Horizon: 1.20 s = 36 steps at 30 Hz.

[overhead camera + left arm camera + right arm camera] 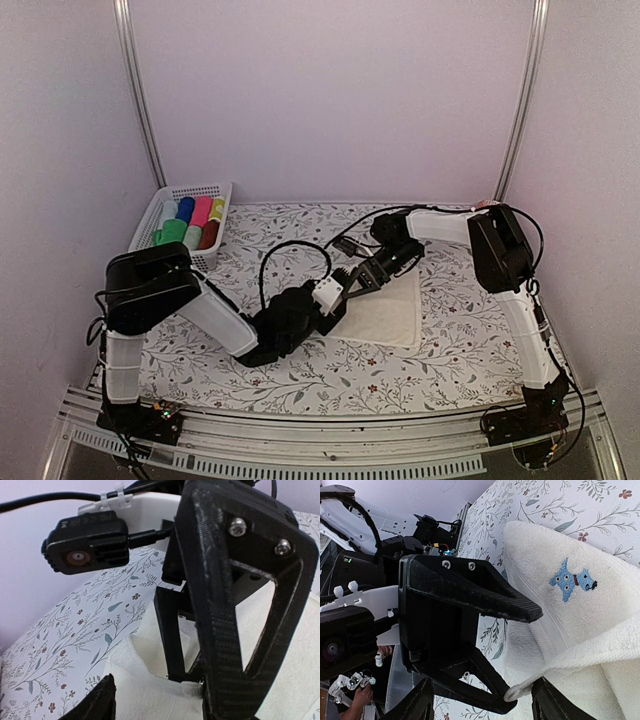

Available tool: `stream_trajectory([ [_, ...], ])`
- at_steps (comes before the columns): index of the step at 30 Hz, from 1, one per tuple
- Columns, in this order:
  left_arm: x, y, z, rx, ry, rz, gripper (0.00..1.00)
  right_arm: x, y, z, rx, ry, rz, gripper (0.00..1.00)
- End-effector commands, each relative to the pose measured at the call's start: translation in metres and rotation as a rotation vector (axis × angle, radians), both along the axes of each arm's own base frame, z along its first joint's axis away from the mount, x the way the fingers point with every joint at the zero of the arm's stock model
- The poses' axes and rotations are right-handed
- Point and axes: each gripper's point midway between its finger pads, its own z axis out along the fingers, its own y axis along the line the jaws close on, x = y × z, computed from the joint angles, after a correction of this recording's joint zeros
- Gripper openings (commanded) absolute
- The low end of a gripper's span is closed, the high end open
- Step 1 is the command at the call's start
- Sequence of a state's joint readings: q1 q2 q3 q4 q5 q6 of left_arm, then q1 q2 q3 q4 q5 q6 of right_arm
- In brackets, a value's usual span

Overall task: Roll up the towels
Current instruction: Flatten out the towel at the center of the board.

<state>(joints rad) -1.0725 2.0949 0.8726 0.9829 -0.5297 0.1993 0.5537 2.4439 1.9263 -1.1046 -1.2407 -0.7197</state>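
Left pincer (525, 657), jaws apart, meets the cream towel (390, 312) at its lifted left edge; right pincer (362, 282), likewise apart, hovers just beside.

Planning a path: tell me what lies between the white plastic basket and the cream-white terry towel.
Flowered tablecloth crossed by a looping black cable, top view.

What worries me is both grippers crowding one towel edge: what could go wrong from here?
The left gripper and right gripper nearly interlock over the cream towel, so their fingers could collide. The towel's lifted edge sits only at the left gripper's lower fingertip; it may slip off and the fold flop flat.
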Motion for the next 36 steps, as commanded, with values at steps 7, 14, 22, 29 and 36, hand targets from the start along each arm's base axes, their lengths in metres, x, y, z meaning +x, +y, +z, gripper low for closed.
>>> stream_trajectory([
  [7,0.003,0.002,0.0,-0.048,0.01,0.056,0.5,-0.002,0.004,-0.001,0.027,0.018,0.011,0.66],
  [14,0.001,0.004,0.002,-0.112,0.082,0.071,0.39,-0.002,0.004,-0.002,0.031,0.019,0.011,0.67],
  [22,0.008,0.006,-0.011,-0.194,0.245,0.095,0.15,-0.002,0.003,-0.004,0.023,0.021,0.011,0.67],
  [29,0.018,0.011,-0.014,-0.248,0.311,0.116,0.0,-0.001,0.002,-0.01,0.001,0.006,0.01,0.68],
  [36,0.016,0.016,-0.003,-0.304,0.312,0.097,0.0,0.001,-0.002,-0.021,-0.059,-0.032,0.006,0.69],
])
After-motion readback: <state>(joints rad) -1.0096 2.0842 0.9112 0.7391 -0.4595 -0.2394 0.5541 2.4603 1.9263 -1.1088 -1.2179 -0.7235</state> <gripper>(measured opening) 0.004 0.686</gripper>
